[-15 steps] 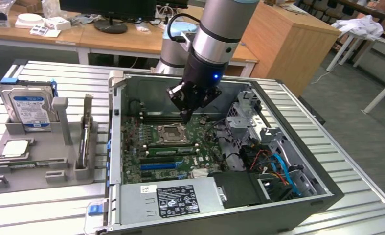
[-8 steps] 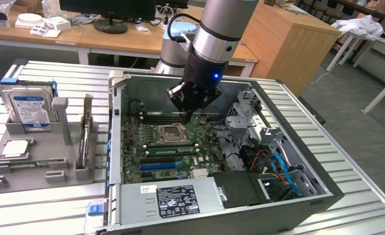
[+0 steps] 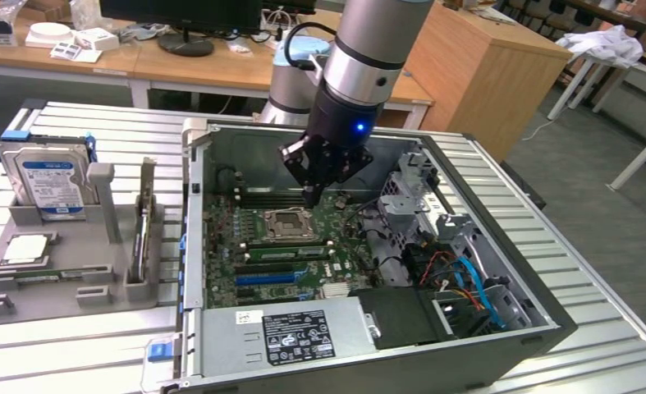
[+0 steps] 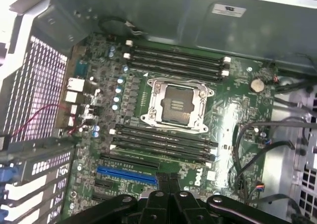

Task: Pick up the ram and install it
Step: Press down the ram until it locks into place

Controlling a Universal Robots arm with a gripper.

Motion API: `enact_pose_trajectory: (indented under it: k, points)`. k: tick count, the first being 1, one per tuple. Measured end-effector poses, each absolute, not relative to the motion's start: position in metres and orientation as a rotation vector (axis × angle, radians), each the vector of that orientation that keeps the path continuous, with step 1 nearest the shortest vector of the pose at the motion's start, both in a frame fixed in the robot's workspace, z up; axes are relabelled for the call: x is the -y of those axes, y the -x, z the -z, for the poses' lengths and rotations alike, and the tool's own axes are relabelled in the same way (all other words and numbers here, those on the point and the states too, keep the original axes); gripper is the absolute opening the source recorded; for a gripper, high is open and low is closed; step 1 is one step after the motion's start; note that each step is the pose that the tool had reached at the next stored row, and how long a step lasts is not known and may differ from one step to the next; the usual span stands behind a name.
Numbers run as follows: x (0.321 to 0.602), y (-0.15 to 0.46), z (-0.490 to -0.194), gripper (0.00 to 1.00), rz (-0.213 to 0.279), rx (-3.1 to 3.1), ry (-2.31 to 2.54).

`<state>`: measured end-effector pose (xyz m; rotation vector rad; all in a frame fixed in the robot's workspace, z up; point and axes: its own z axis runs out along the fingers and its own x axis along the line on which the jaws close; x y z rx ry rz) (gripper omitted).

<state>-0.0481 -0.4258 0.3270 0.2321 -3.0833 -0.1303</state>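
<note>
Gripper (image 3: 312, 195) closed and empty over motherboard (image 3: 290, 246); ram (image 3: 144, 220) well apart toward exterior view's left, edge-up in holder (image 3: 60, 279).

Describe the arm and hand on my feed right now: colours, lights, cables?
The arm is a silver-grey cylinder with a black wrist section carrying a small blue light. A black cable loops beside it. The hand is black and angular, tapering to narrow fingers.
</note>
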Motion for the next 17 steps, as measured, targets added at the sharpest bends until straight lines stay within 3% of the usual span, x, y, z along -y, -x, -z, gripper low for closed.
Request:
enact_pose_trajectory:
  k: [17]
  points:
    - [0.4258,0.0481,-0.328,0.11,0.132,3.093,-0.077]
